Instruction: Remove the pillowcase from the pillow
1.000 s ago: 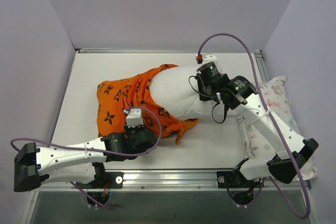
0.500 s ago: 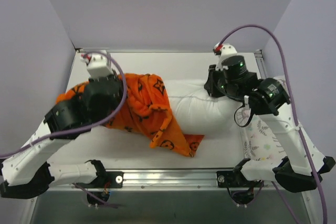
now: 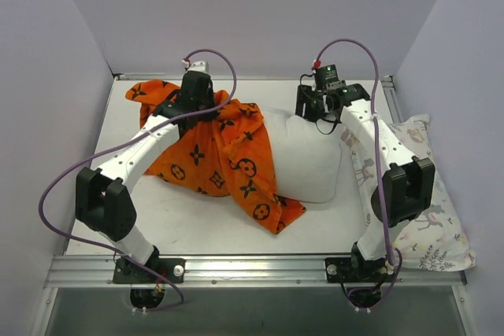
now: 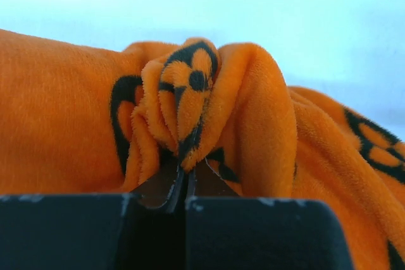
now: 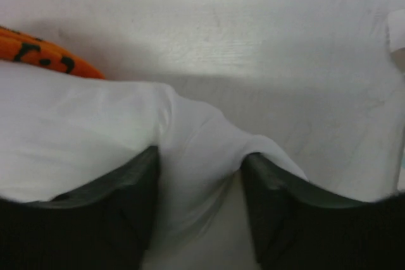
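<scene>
Top external view: white table (image 3: 185, 222) inside pale walls, both arms reaching to the far side. Pillowcase (image 3: 209, 151) - orange with black motifs - lies crumpled across the left and middle of the table, one tail trailing toward the near edge at centre. Its right edge laps over the left end of the pillow (image 3: 307, 159); how much of the pillow sits inside cannot be told. The pillow is plain white, right of centre, with most of it bare and its far right corner up by the right hand (image 3: 309, 104). A floral-print pillow (image 3: 429, 222) lies along the right edge of the table, under the right arm, just beside the white pillow. A purple cable (image 3: 59, 182) loops off each arm.

Left hand (image 3: 191, 106) sits on the far part of the pillowcase. Left wrist view: it is clenched on a bunched fold of orange fabric, the fold pinched right at the fingertips (image 4: 171, 184) with the cloth puffing out above them.

Right wrist view: right hand released - its dark fingers (image 5: 126, 210) stand apart, with a corner of white pillow fabric lying between them and touching both. A sliver of orange shows at the left, bare table beyond.
</scene>
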### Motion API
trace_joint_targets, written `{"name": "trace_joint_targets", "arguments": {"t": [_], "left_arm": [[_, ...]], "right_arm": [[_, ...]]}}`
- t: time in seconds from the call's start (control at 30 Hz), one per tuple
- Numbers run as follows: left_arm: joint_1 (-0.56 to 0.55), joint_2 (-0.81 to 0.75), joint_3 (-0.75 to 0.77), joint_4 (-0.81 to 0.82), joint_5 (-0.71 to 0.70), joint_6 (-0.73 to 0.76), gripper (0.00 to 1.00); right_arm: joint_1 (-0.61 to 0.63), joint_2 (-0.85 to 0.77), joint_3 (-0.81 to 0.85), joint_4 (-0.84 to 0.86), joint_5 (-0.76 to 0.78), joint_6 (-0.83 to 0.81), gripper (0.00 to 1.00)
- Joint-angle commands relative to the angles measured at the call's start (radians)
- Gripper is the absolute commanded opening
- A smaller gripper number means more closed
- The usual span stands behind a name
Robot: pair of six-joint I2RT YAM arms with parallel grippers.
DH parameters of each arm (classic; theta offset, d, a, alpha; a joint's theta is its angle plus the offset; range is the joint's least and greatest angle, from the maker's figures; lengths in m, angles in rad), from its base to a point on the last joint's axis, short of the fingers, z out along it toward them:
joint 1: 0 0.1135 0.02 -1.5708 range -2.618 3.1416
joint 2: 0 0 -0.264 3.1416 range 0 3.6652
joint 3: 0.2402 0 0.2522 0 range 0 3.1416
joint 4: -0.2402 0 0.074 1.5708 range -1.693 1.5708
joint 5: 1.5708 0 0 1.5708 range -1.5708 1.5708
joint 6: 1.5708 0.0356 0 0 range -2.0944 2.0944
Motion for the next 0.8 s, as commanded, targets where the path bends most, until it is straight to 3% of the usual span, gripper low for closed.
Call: {"name": "trace_joint_targets", "arguments": {"t": [0.0,0.17,0.33,0.5,0.77], "left_arm": [[0.041,0.048,0.010,-0.047,0.097,0.016,0.00],[0.060,0.103,0.032,-0.047,0.116,0.022,0.00],[0.063,0.158,-0.008,-0.027,0.150,0.022,0.00],[0.061,0.146,-0.066,0.002,0.176,0.025,0.00],[0.063,0.074,-0.136,0.016,0.163,0.024,0.00]], "right_arm": [[0.008,-0.039,0.079,-0.027,0.110,0.004,0.64],[0.010,-0.168,0.144,-0.020,0.279,0.021,0.93],[0.040,-0.318,0.117,0.005,0.308,0.011,1.00],[0.068,-0.451,-0.124,0.075,0.202,0.015,1.00],[0.169,-0.346,-0.439,0.178,0.219,0.041,1.00]]}}
